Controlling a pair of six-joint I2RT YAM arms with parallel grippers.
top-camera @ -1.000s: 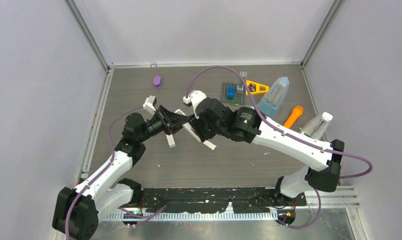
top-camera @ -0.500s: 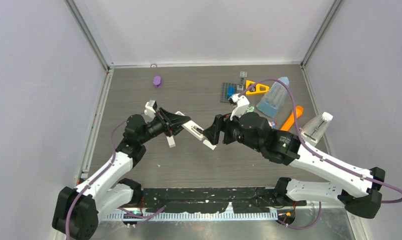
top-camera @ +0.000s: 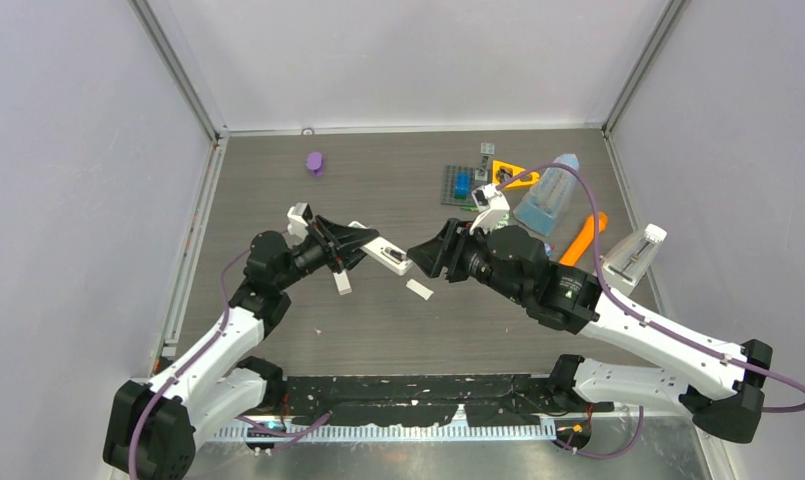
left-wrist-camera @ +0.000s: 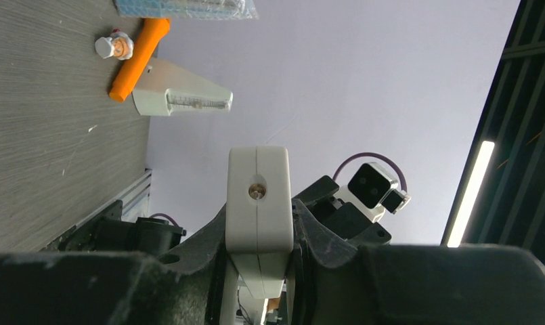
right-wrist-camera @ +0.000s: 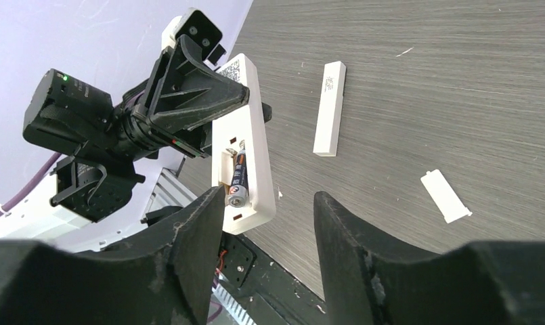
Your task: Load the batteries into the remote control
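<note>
So my right claw (top-camera: 425, 253) had backed off the remote (right-wrist-camera: 256, 156) and hung partly open, nothing in it. One blackish battery (right-wrist-camera: 239, 177) sat in the bay. My left claw (top-camera: 363, 243) gripped the remote above the table (right-wrist-camera: 459, 81). The second slot looked unfilled, with the cover (right-wrist-camera: 445, 196) lying down there.

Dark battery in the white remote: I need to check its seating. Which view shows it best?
Right wrist view: it looks into the open compartment, where the dark cylindrical battery lies. The top view shows the battery only small; the left wrist view only the remote's end face.
</note>
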